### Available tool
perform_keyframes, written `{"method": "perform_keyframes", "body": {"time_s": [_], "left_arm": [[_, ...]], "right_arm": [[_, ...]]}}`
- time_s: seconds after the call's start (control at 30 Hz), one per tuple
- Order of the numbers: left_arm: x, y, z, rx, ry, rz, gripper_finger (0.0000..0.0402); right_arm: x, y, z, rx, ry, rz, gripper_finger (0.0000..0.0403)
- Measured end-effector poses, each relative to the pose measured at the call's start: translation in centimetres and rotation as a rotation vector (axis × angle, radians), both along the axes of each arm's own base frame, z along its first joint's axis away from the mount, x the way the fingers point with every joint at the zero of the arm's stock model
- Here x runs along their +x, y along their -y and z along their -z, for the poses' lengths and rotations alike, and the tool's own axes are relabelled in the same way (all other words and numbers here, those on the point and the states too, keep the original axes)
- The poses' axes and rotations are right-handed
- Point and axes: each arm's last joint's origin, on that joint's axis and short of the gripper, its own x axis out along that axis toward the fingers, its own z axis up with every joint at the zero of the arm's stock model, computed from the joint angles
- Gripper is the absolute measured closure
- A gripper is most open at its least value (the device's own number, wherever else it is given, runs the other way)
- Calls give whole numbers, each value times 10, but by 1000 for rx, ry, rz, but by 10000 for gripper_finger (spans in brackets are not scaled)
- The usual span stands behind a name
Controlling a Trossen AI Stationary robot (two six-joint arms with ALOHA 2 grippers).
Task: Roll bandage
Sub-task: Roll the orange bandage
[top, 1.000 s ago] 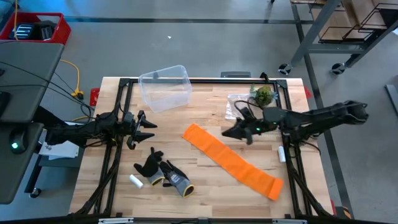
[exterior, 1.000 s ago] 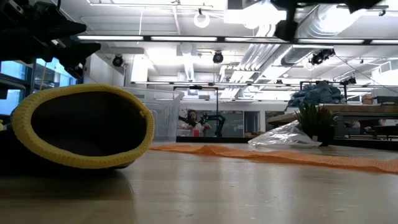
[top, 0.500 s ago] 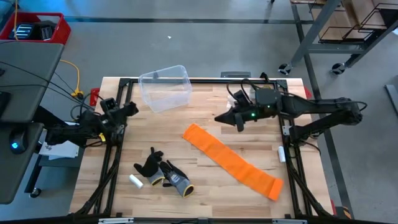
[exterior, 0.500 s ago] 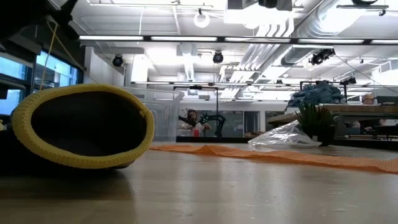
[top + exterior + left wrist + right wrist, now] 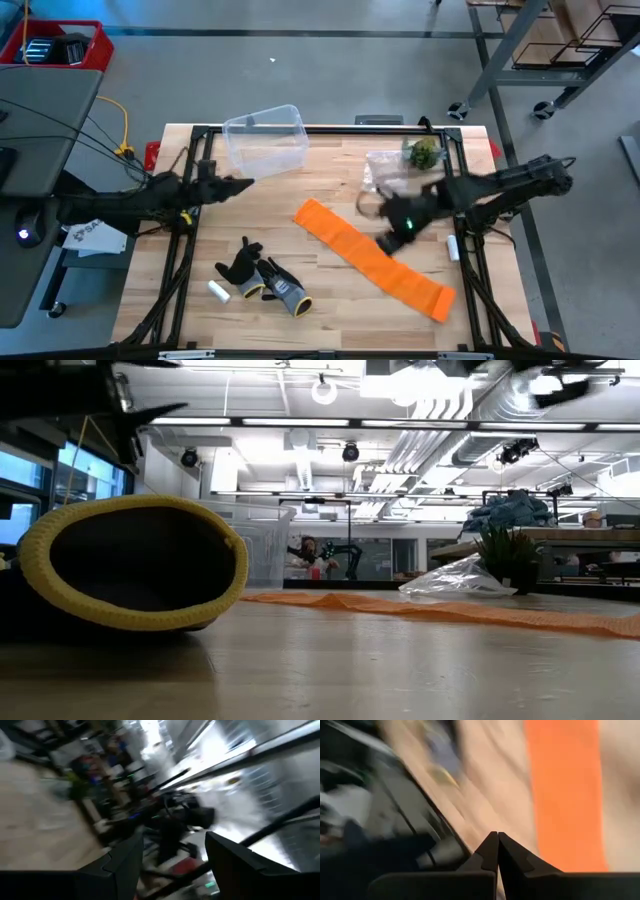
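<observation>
The bandage (image 5: pixel 372 259) lies fully unrolled on the wooden tabletop, a long, narrow, bright orange strip of soft fabric stretched flat. From above it runs on a diagonal, one end near the middle of the table and the other down toward the front right corner. From table height it shows as a thin orange band (image 5: pixel 450 610) lying low across the surface.
</observation>
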Motion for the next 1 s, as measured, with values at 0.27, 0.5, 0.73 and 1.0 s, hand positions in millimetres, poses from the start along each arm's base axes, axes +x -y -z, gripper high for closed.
{"method": "perform_keyframes", "body": {"time_s": [0.27, 0.5, 0.73, 1.0], "left_arm": [[36, -10, 7, -14, -222, 26, 193], [46, -14, 19, -56, -292, 91, 193], [46, -16, 19, -32, -297, 70, 193], [46, -16, 19, -98, -287, 77, 193]], "right_arm": [[-46, -71, 34, -103, -554, 181, 394], [-74, -123, 46, -100, -632, 445, 312], [-61, -156, 83, -31, -866, 454, 230], [-61, -156, 129, -70, -945, 500, 224]]}}
